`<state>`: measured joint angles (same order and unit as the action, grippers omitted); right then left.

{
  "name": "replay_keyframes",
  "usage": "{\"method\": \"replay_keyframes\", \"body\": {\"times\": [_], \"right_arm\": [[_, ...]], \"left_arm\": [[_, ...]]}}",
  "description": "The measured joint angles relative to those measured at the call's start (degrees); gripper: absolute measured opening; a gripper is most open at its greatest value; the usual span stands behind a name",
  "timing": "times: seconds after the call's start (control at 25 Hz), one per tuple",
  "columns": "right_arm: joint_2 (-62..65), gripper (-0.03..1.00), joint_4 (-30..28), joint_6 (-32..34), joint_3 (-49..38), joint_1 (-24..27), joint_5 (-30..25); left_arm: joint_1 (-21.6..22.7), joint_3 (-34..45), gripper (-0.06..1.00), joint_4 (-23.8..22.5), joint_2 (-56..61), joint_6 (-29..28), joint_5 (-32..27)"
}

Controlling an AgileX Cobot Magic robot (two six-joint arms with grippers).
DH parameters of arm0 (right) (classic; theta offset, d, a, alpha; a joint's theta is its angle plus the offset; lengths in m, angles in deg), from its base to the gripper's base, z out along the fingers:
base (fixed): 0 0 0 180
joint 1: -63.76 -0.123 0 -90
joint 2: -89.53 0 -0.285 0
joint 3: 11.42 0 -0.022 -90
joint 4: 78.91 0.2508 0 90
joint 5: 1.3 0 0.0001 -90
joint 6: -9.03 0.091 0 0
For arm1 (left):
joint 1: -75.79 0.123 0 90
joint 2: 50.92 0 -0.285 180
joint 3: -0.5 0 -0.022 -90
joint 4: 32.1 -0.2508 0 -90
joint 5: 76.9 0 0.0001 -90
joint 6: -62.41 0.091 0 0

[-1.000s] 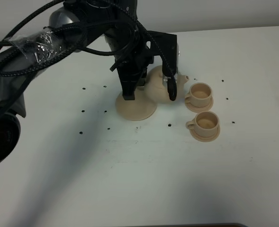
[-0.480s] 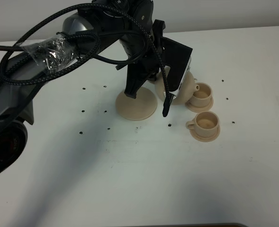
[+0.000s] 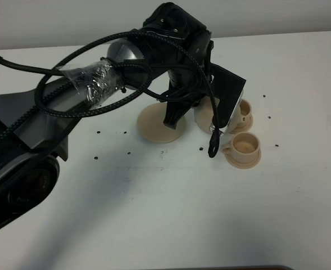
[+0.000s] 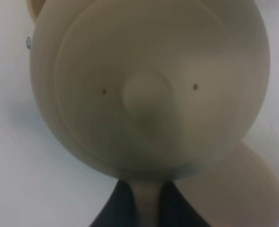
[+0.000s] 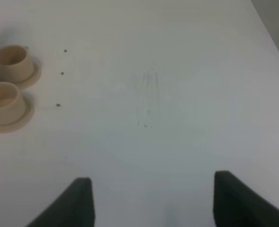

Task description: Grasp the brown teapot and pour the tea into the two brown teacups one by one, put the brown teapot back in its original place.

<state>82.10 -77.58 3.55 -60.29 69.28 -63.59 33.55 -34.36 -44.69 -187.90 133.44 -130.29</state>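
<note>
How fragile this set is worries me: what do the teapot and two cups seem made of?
Teapot: likely ceramic, matte pale tan; even dull surface, no sharp glare, moulded lid knob. Far cup and near cup: seemingly the same matte tan ceramic, with thick rims. Could be plastic; pictures cannot settle it.

The left gripper [image 4: 146,210] has swung right with the brown teapot [image 3: 203,119], away from the large saucer [image 3: 153,127], which now lies more exposed. The teapot has reached the far teacup [image 3: 246,111]; its spout tip still shows, but much of that cup is now hidden behind the arm.
</note>
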Motion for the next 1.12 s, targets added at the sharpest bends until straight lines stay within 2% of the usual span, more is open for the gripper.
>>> {"method": "replay_keyframes", "body": {"times": [0.24, 0.6, 1.12], "right_arm": [[0.0, 0.52, 0.0, 0.0, 0.0, 0.0, 0.0], [0.0, 0.52, 0.0, 0.0, 0.0, 0.0, 0.0], [0.0, 0.52, 0.0, 0.0, 0.0, 0.0, 0.0]], "left_arm": [[-2.6, 0.1, 0.14, -3.7, -0.3, -4.2, 0.3], [-6.1, 0.1, 0.14, -14.5, -0.3, -9.2, -2.9], [-8.2, 0.1, 0.14, -20.1, -0.9, -9.4, -3.6]]}}
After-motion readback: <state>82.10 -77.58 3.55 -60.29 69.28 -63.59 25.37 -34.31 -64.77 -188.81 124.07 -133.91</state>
